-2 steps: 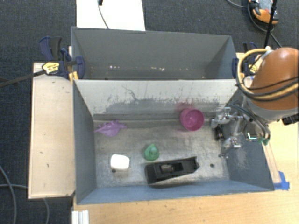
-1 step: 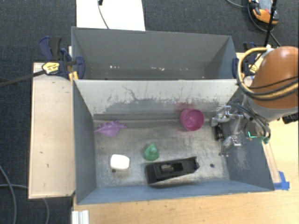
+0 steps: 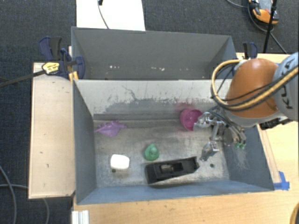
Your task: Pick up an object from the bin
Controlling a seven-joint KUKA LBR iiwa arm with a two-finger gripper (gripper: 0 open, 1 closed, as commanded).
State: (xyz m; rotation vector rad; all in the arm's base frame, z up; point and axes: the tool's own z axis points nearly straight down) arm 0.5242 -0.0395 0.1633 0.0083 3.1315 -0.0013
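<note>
The grey metal bin [image 3: 149, 55] is recorded across the middle of the frame, its floor thinly occupied. The arm [image 3: 250, 90], under its orange cover, is seen entering from the right edge, above the bin's right wall. The gripper [image 3: 209, 153] is found low over the lower right part of the floor. Whether it stands apart or together cannot be told, and nothing is seen held in it.

Of the contents, the largest is a black flat oblong [image 3: 170, 169], laid along the lower centre of the floor with its right end just beside the gripper. A pink cup-like thing [image 3: 188, 118] is noted at the back of the floor, near the gripper, above and to its left. A purple flat scrap [image 3: 110, 128] is noted at the left rear, a white block [image 3: 119, 162] at the lower left, and a small green lump [image 3: 151, 151] just above the oblong's left end.

The step in hand is judged to be the approach, as no grasp is established. The black oblong is the nearest thing to the gripper. A shift towards the lower left would be called for next, so that the oblong's narrow width is straddled before closing and lifting
</note>
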